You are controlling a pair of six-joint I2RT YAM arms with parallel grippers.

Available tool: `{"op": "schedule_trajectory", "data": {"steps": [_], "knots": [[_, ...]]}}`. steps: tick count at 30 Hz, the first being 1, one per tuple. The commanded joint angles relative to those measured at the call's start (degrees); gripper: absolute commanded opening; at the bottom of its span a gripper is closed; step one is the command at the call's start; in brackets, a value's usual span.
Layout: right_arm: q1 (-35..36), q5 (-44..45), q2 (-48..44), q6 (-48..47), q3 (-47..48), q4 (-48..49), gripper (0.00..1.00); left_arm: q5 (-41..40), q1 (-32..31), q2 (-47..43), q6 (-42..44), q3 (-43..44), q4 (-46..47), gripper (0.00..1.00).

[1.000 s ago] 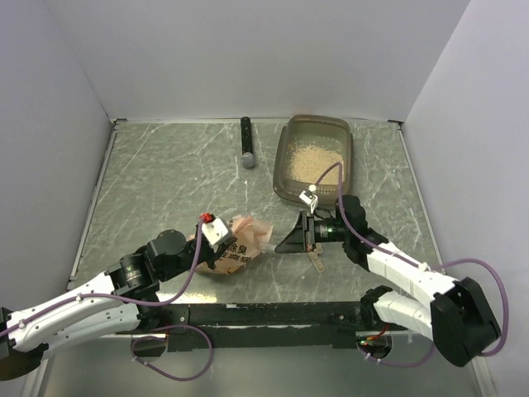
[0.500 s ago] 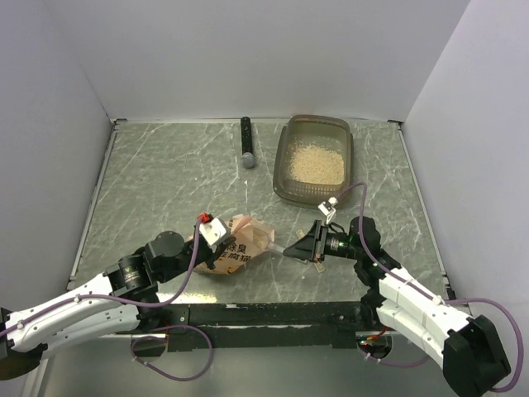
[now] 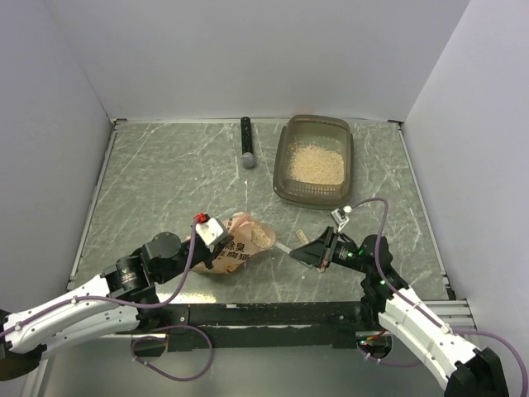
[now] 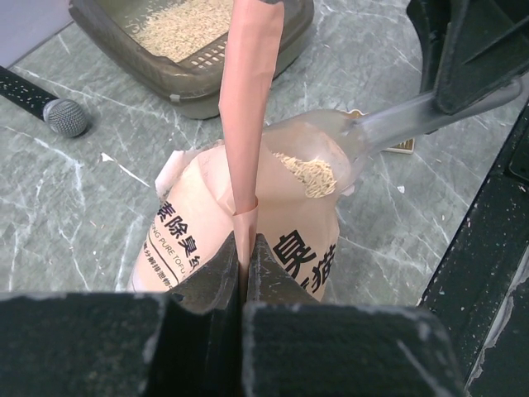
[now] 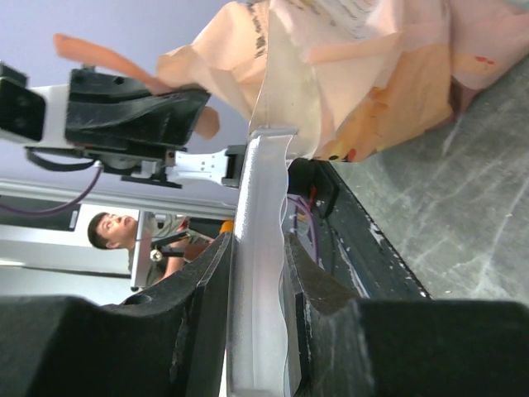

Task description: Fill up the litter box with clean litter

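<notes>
The litter box [image 3: 285, 178], a smoky translucent tray, stands at the back right with clean litter [image 3: 316, 164] heaped inside; it shows again in the left wrist view [image 4: 198, 78]. An orange-pink pouch [image 3: 240, 252] lies at the front centre. My left gripper [image 3: 220, 246] is shut on the pouch's upper edge [image 4: 246, 124], holding the mouth up. My right gripper [image 3: 314, 251] is shut on the handle [image 5: 260, 248] of a translucent scoop [image 4: 364, 136]. The scoop's bowl sits in the pouch mouth with litter [image 4: 307, 174] in it.
A black stick with a grey rounded head [image 3: 246, 142] lies at the back centre, left of the litter box. A small tan tag [image 3: 301, 237] lies on the marbled table [image 3: 165, 182] by the scoop. White walls close in three sides.
My right arm has shifted slightly right and turned the scoop at the pouch mouth. The left gripper and pouch have stayed put.
</notes>
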Motion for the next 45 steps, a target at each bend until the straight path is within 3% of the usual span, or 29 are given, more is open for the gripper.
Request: {"op": "schedule_trajectory", "data": {"steps": [1, 23, 38, 45], "knots": [[-0.09, 0.51, -3.85, 3.48, -0.90, 0.88, 0.00, -3.66, 0.06, -1.73, -0.36, -0.32, 1.27, 0.01], [-0.09, 7.80, -8.16, 10.08, 0.94, -3.78, 0.00, -9.99, 0.06, -6.91, -0.36, -0.77, 1.80, 0.01], [-0.09, 20.35, -4.38, 7.35, 12.80, -13.70, 0.00, -9.11, 0.06, -6.30, -2.55, -0.06, 0.31, 0.01], [-0.09, 27.22, -1.84, 8.32, 13.60, -11.44, 0.00, -8.32, -0.03, -6.74, -2.91, -0.32, 0.22, 0.01]]}}
